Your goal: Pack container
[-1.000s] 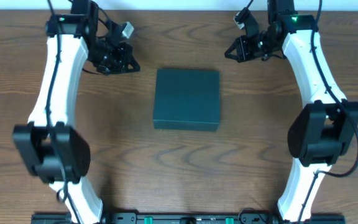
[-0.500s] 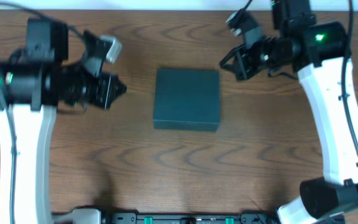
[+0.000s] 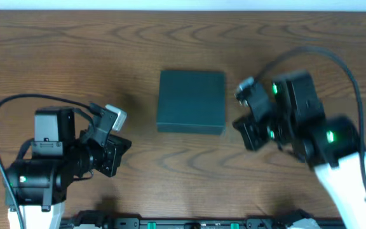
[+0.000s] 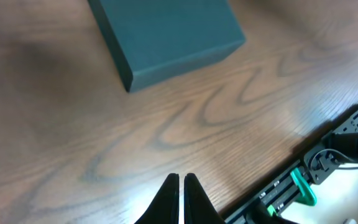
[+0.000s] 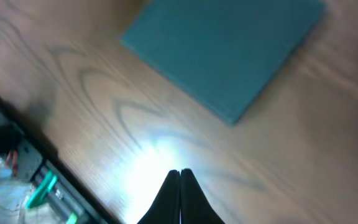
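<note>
The container (image 3: 191, 101) is a dark green rectangular box lying flat with its lid closed in the middle of the wooden table. It shows at the top of the left wrist view (image 4: 166, 34) and of the right wrist view (image 5: 225, 53). My left gripper (image 3: 123, 152) is empty and nearly shut, raised over the table to the front left of the box; a narrow gap shows between its fingertips (image 4: 181, 179). My right gripper (image 3: 241, 130) is shut and empty, raised just right of the box's front right corner; its fingertips (image 5: 179, 172) touch.
A black rail with green clamps (image 4: 303, 180) runs along the table's front edge; it also shows in the right wrist view (image 5: 17, 168). Bare wooden table (image 3: 183, 38) surrounds the box.
Both arms have swung from the far side of the table toward the front. The left gripper went to the front left, the right gripper down beside the box. The box has not moved.
</note>
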Tool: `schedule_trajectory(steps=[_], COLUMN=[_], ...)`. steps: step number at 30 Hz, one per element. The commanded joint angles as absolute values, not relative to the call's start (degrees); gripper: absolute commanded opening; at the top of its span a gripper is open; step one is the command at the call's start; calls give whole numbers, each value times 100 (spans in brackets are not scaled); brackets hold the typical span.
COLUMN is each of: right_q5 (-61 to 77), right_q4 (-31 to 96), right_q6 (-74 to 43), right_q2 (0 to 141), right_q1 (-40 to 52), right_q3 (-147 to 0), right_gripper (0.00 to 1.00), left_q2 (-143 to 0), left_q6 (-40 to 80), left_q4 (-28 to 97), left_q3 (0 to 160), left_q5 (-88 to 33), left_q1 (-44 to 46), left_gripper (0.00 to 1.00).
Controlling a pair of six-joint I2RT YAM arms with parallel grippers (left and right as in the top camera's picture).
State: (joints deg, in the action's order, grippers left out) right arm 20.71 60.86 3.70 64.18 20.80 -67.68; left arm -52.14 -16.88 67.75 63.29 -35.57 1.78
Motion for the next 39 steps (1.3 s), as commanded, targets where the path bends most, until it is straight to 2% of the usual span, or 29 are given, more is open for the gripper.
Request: schedule_trajectory(steps=[1, 10, 11, 12, 13, 14, 19, 27, 32, 39], right_q5=[1927, 2209, 2209, 2209, 2206, 2206, 2069, 2078, 2075, 2075], right_q4=[5780, 4368, 4263, 4195, 4139, 4093, 3485, 3577, 3577, 3577], right_q6=[-242, -1942, -2053, -2137, -2215, -2279, -2418, -2418, -2418, -2418], right_q2=[5489, 4038, 4023, 4032, 4053, 4077, 4287, 4427, 4427, 4427], right_q1=[2102, 2104, 2104, 2104, 2104, 2104, 2104, 2104, 2104, 2104], right_q3=[-5559, -3188, -3033, -2926, -2821, -2733, -2233, -2104, -2104, -2104], right_gripper=[2, 2, 10, 38, 70, 99, 99, 99, 99, 99], left_q2=[-5207, -5253, -5258, -5260, -5260, -5260, -5260, -5260, -5260, -4703], left_q6=[-1579, -1372, -1315, -1271, -1243, -1229, -1133, -1133, -1133, -1133], left_q4=[6689, 6508, 6510, 6510, 6517, 6514, 6580, 6580, 6576, 6746], left_q3=[6097, 6036, 6036, 6036, 6036, 6036, 6036, 6036, 6036, 6038], left_q5=[-3603, -3599, -3599, -3599, -3599, -3597, -3367, -2630, -2591, -969], left_q1=[189, 189, 189, 189, 189, 189, 189, 189, 191, 191], left_gripper=[6, 6, 19, 44, 95, 95, 95, 95, 95, 95])
